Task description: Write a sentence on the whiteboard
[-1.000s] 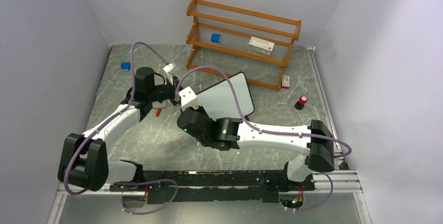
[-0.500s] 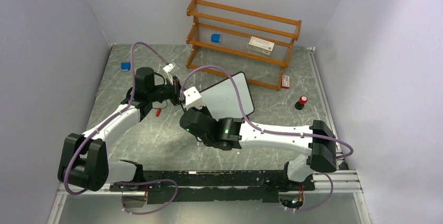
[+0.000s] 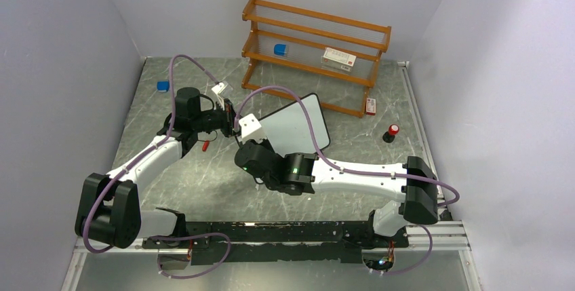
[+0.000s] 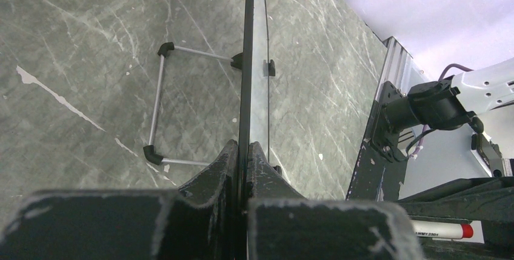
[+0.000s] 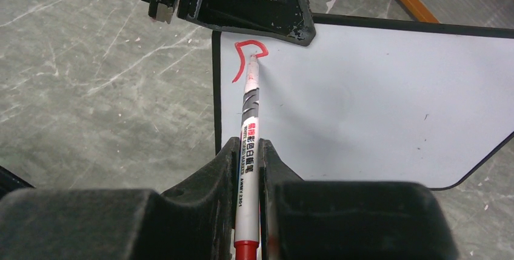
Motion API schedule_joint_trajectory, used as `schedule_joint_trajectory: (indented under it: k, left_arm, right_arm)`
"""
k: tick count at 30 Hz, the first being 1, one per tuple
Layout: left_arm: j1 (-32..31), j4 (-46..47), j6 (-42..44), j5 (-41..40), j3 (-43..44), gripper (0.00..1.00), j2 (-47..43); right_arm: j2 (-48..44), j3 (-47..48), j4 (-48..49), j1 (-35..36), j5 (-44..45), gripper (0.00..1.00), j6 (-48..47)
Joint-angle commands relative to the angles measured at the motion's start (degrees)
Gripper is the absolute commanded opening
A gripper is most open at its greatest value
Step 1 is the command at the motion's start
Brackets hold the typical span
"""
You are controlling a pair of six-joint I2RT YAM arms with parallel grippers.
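Right wrist view: the right end effector (image 5: pixel 247 151) pinches a white-barrelled marker (image 5: pixel 250 120) between its two black fingers. The tip touches the whiteboard (image 5: pixel 376 102) near its upper left corner, at the end of a hooked red stroke (image 5: pixel 242 51), the only mark visible on the white face. The left end effector (image 5: pixel 242 5) sits at that same corner, over the board's black frame.

From the left wrist, the board appears edge-on, its thin dark rim running straight up from between the two fingers, which are pressed together on it. On one side of the board, a wire stand (image 4: pixel 159 105) with black feet rests on the grey marbled surface (image 4: pixel 73 90).

Seen from above, the whiteboard stands tilted near the middle of the surface, just in front of a wooden shelf (image 3: pixel 315 40). The left arm reaches it from the left, and the right arm stretches across from the right.

The shelf carries a blue block (image 3: pixel 280 49) and a white box (image 3: pixel 338 57). A small red-and-white box (image 3: pixel 370 106) lies by the shelf's right foot. A black object with a red top (image 3: pixel 392 131) stands well to the right of the board. A blue piece (image 3: pixel 163 85) sits near the far left corner, and a small red item (image 3: pixel 205 146) lies beside the left arm.
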Motion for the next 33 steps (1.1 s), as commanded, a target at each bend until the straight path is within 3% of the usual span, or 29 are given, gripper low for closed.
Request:
schedule_joint_trajectory:
  k: [1,25,33]
  left_arm:
    - [-0.4,-2.2,0.9,-1.0,0.5,0.05,0.4]
    - [-0.4,-1.8,0.4,-0.8,0.5,0.05,0.4]
    - [-0.4,-1.8,0.5,-0.8,0.5,0.05,0.4]
  right_arm:
    - [0.4,0.1,-0.2,-0.2,-1.8,0.00,0.7]
    - [1.0,1.3,-5.1,0.1,4.5,0.00,4.4]
    - [0.3,0.3,-4.5,0.1,1.7,0.00,3.7]
